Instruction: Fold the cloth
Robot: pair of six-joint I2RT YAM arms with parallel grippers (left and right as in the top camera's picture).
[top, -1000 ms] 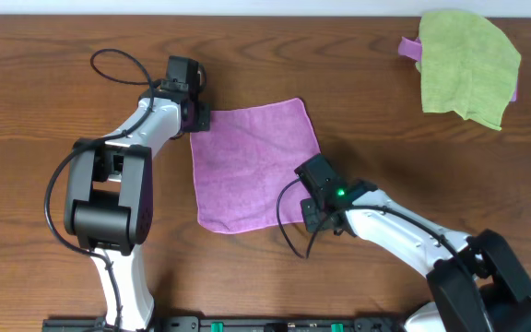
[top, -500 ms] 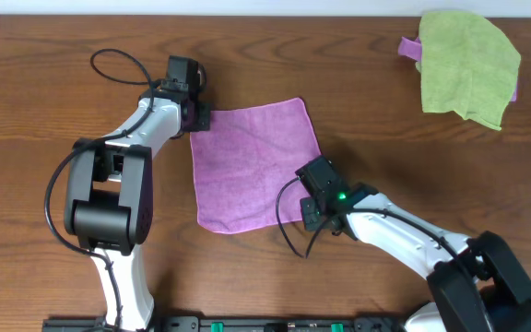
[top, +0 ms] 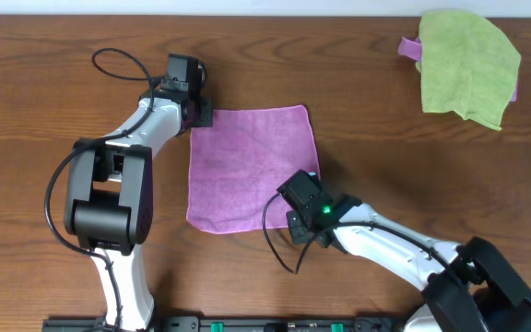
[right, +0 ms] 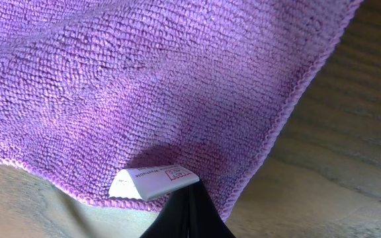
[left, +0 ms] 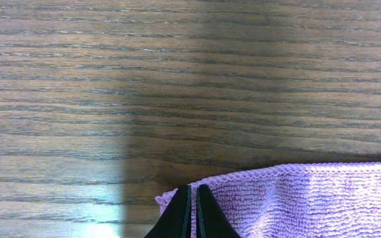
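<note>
Right gripper [top: 299, 199] (clamped on near-right corner of cloth [top: 242, 161]) now sits further left; left gripper [top: 195, 114] stays clenched on far-left corner.

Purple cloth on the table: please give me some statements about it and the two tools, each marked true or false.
1. The purple cloth is already folded in half. False: it lies spread open on the table.
2. The left tool is shut on one corner of it. True.
3. The right tool hangs open above its middle. False: it is shut at the cloth's edge, beside a white label.
4. The green cloth lies apart from it. True.
</note>
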